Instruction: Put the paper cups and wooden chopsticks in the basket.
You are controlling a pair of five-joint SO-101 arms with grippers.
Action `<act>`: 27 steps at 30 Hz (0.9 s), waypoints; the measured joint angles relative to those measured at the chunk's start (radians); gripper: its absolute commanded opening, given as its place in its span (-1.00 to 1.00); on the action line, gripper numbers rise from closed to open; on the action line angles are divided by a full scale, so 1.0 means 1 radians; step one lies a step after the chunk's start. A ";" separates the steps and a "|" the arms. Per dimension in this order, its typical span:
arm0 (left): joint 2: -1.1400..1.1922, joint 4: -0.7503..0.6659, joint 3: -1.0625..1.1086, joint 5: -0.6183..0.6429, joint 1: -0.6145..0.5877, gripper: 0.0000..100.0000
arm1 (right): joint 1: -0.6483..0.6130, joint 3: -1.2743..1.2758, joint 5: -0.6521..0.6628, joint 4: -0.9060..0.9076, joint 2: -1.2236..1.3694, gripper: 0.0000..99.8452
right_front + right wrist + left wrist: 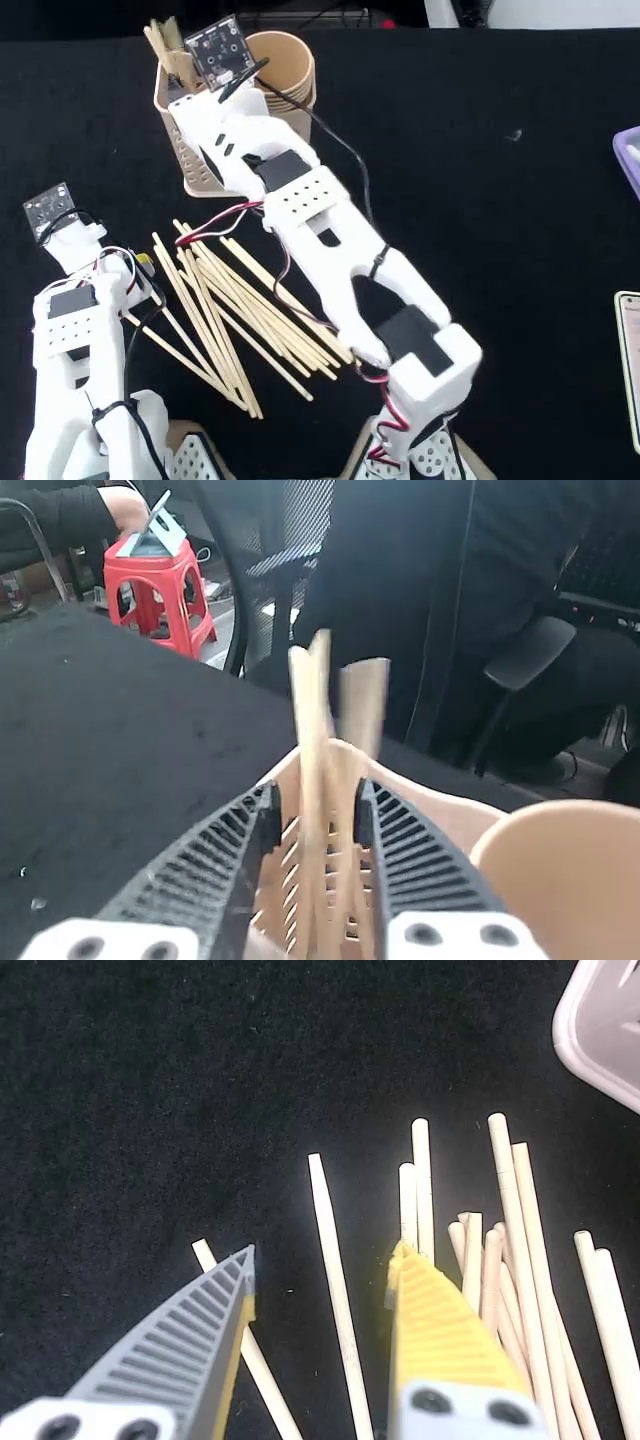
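Wooden chopsticks (312, 770) upright between right fingers (205, 875), inside basket (192, 162).

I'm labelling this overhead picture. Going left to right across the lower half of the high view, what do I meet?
In order: left arm → loose wooden chopsticks → right arm → pale flat object at the right edge.

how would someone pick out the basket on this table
On the black table, follow the white right arm to its gripper at the far edge. The basket sits under it: a pale slotted tub, the only thing holding brown paper cups and upright chopsticks, unlike the loose chopsticks lying flat.
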 measured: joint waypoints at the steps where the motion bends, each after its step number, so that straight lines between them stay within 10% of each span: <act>1: 0.000 0.000 0.000 0.000 0.000 -0.57 | 0.000 0.000 0.000 0.005 -0.017 -0.73; 18: 0.000 0.000 0.000 -0.029 0.000 -0.57 | 0.068 0.158 0.015 1.017 -0.629 -0.72; 27: 0.000 0.000 0.000 -0.029 0.000 -0.57 | 0.040 0.893 0.170 0.628 -0.629 -0.65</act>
